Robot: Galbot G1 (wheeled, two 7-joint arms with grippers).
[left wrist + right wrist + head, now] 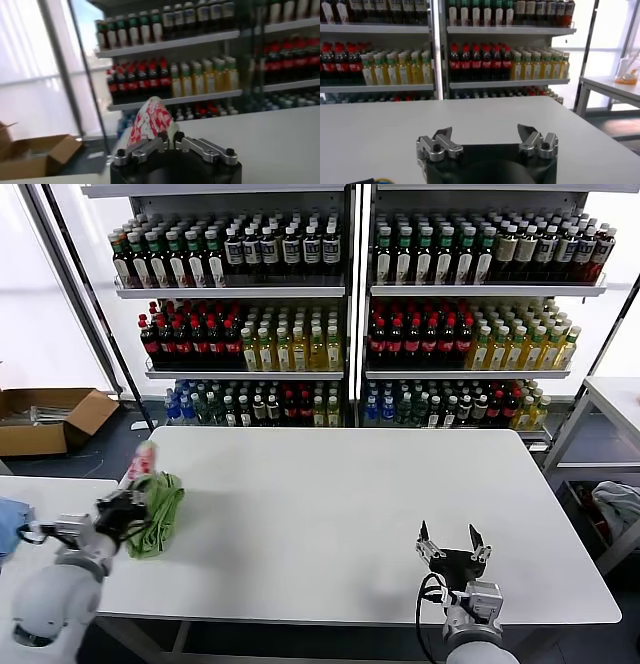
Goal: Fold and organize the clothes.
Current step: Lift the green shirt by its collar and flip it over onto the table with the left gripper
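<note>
Two grippers show over the white table [330, 514]. Left gripper [128, 509] sits at the table's left edge, its fingers [150, 145] pinched together on the polo shirt [158, 514], which hangs bunched in a green heap from the raised gripper. The shirt's red-and-white patch [152, 120] rises directly in front of the closed fingertips in the left wrist view. Right gripper [452, 546] hovers near the table's front edge, well apart from the shirt, jaws spread wide and holding nothing. Bottle shelves [350, 304] stand behind the table.
</note>
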